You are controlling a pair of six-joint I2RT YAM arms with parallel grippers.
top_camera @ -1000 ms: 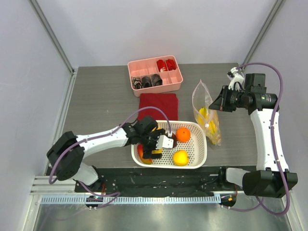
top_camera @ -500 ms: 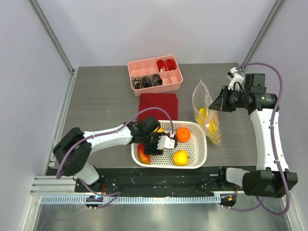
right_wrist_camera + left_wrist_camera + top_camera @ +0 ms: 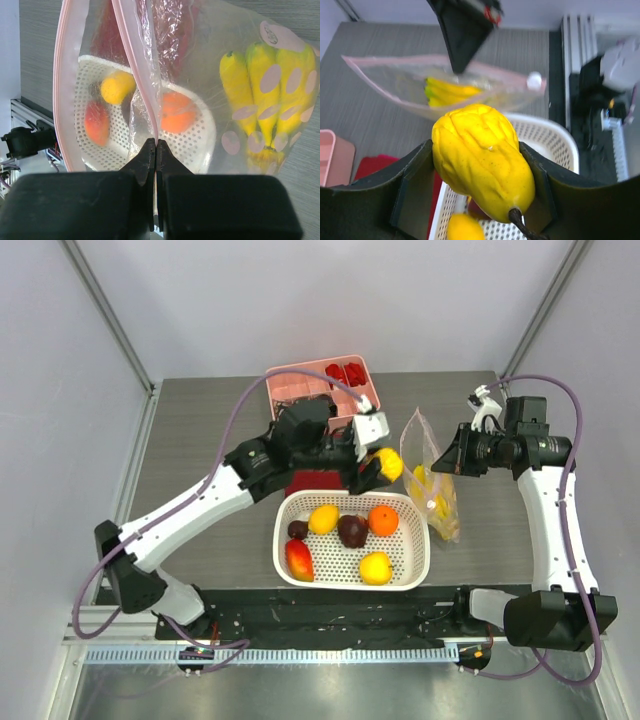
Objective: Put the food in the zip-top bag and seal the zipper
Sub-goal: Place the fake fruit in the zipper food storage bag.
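My left tool (image 3: 378, 466) has lifted out of the basket (image 3: 427, 543) and now grips a yellow bell pepper just beside the bag (image 3: 420, 440), whose mouth my right tool (image 3: 156, 150) pinches open; dropping it in looks next.

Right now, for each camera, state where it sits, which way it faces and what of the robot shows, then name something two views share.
Top external: above and behind the bases, looking down at the grey table; both arms show.
Left wrist: on the left arm, facing the clear plastic zip-top bag past the left gripper clamping a bumpy yellow bell pepper.
Right wrist: on the right arm, facing the bag, one lip pinched by the right gripper.
Shared: both wrist views show the white perforated basket.
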